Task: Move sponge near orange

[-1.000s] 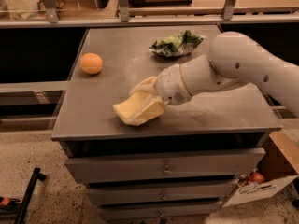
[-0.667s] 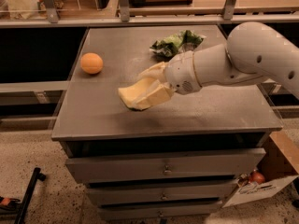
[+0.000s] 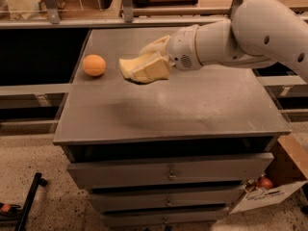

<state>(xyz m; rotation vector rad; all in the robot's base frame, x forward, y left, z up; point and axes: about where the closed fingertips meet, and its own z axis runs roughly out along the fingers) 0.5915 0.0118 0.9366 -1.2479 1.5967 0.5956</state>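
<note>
gripper: clamped on sponge
sponge: just beside orange, not touching
orange: on cabinet top

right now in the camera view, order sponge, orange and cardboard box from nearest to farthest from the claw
1. sponge, gripped by the claw over the cabinet top
2. orange, left in view on that top
3. cardboard box, floor, lower right

Orange left on cabinet, sponge beside, gripper at sponge's right
</note>
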